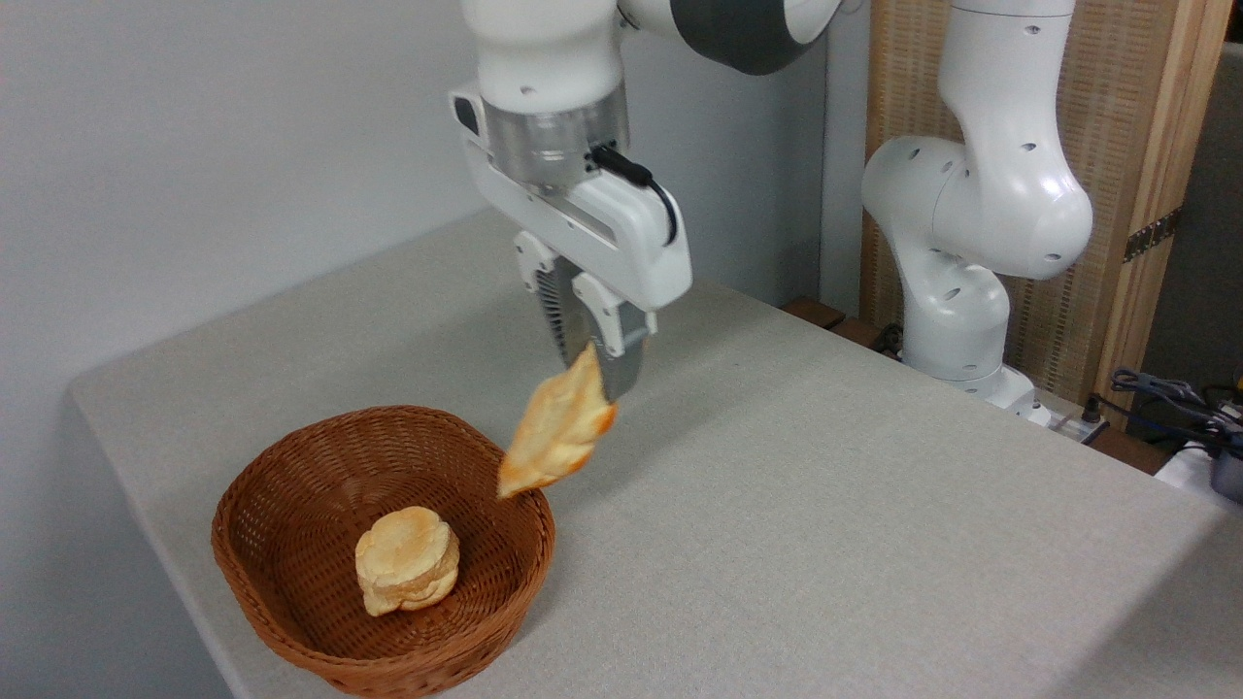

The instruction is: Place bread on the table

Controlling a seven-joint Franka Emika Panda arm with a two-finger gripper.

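One loaf, the bread (556, 427), hangs clamped by its upper tip in the gripper (590, 374) above the basket (291, 602) rim, so the carry step seems underway; next comes lowering onto the open surface (825, 505).

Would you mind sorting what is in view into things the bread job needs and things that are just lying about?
Needed: bread, hanging from the shut gripper by its upper end; table, where it goes.

Lying about: basket; bun inside it; cables at far right.
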